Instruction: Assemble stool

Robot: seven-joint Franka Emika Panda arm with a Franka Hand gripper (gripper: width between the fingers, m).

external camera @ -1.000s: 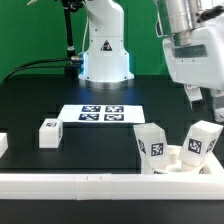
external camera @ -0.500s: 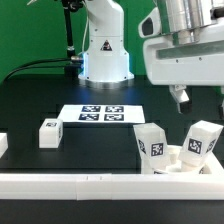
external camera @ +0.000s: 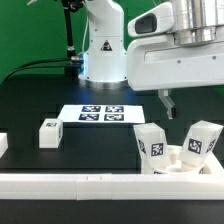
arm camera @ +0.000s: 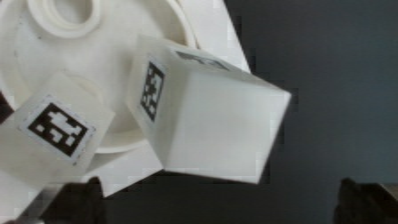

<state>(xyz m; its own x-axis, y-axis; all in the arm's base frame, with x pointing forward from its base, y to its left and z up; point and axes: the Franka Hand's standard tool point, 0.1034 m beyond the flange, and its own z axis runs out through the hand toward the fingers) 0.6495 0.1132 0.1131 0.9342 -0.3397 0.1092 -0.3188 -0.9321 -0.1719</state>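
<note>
- Table (external camera: 30, 110): black work surface. A white rail (external camera: 90, 183) runs along its near edge.
- Gripper (external camera: 170, 102): hangs above the table, over the right-hand leg in the seat. The jaws stand wide and carry nothing.
- Seat: lies flat just behind the rail, at the exterior view's right. The wrist view looks down on it.
- Fitted legs: two stand in the seat's sockets, one nearer the marker board (external camera: 151, 148) and one farther right (external camera: 202, 140). Both lean slightly, so full seating cannot be confirmed.
- Loose leg (external camera: 49, 133): rests on the table at the exterior view's left, well apart from the seat.
- Edge part (external camera: 2, 145): a white piece cut by the frame; its type cannot be told.
- Step in hand (judgement): two legs are placed, and the arm is lining up to grip the right-hand one.
- Next move (judgement): keep the gripper over the right-hand fitted leg, align the jaws across two flat sides, descend, then close. Keep clear of the other fitted leg on departure.
</note>
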